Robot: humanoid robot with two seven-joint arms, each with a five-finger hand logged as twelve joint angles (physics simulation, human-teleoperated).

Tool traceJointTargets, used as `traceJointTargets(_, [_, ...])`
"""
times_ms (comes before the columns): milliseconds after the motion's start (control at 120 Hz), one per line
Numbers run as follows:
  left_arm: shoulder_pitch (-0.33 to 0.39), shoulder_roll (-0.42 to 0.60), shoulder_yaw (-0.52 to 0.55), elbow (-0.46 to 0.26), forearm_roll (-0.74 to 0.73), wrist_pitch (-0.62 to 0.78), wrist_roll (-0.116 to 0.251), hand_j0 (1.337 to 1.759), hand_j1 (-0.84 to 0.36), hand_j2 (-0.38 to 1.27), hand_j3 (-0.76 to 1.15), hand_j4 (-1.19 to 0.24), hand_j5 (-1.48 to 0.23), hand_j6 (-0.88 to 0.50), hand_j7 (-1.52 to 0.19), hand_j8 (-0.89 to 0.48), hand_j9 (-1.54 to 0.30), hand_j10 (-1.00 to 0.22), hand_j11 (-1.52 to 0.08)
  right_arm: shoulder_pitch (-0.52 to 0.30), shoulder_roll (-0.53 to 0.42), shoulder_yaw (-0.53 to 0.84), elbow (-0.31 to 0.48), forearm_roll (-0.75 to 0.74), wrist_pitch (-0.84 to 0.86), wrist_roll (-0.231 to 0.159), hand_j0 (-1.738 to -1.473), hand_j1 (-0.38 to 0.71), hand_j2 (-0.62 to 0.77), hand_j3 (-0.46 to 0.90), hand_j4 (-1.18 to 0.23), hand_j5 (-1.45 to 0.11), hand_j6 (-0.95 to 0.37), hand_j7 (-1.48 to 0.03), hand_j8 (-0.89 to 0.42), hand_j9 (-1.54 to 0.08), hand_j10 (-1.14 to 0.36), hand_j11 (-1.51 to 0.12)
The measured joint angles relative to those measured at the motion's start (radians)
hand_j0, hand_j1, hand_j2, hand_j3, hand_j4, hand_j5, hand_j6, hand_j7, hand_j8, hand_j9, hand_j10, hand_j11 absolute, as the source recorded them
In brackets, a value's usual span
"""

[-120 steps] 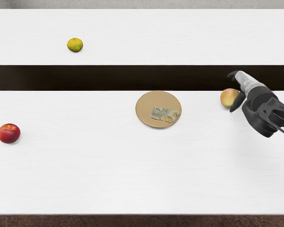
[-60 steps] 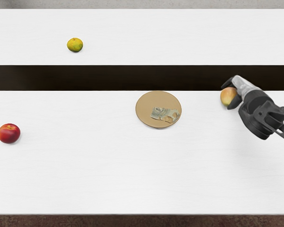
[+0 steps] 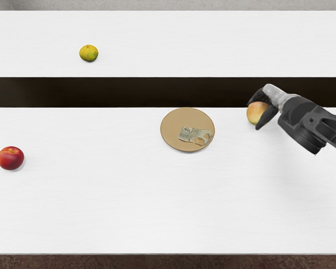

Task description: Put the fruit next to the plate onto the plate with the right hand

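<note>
A yellow-green fruit with a reddish blush (image 3: 253, 114) is to the right of the round tan plate (image 3: 175, 121), about a fruit's width from its rim. My right hand (image 3: 261, 110) reaches in from the right edge, its dark fingers curled over the top and right side of this fruit, gripping it. Whether the fruit is off the table I cannot tell. A patterned patch shows on the plate's right half. The left arm does not show.
A red apple (image 3: 10, 158) lies near the left edge of the near white table. A green-orange citrus (image 3: 88, 53) sits on the far table, beyond a dark gap (image 3: 129, 92) between the two tabletops.
My right hand closed around the yellow-green fruit and moved left with it; the fruit is now closer to the plate. The other fruits and the plate stayed put.
</note>
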Motion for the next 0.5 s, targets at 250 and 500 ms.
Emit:
traceJointTargets(250, [0.000,0.000,0.000,0.000,0.000,0.000,0.000,1.658,0.35,0.00,0.00,0.00,0.00,0.00,0.00,0.00,0.00,0.00,0.00,0.055,0.029,0.002,0.032,0.083,0.071,0.000,-1.654,0.17,0.20,0.00,-0.59,-0.86,-0.39,-0.84,-0.36,-0.86,-0.56,-0.86])
traceJointTargets(500, [0.000,0.000,0.000,0.000,0.000,0.000,0.000,1.658,0.35,0.00,0.00,0.00,0.00,0.00,0.00,0.00,0.00,0.00,0.00,0.101,0.103,0.001,0.035,0.109,0.095,0.000,-1.655,0.19,0.23,0.00,-0.56,-0.88,-0.37,-0.85,-0.34,-0.88,-0.54,-0.88])
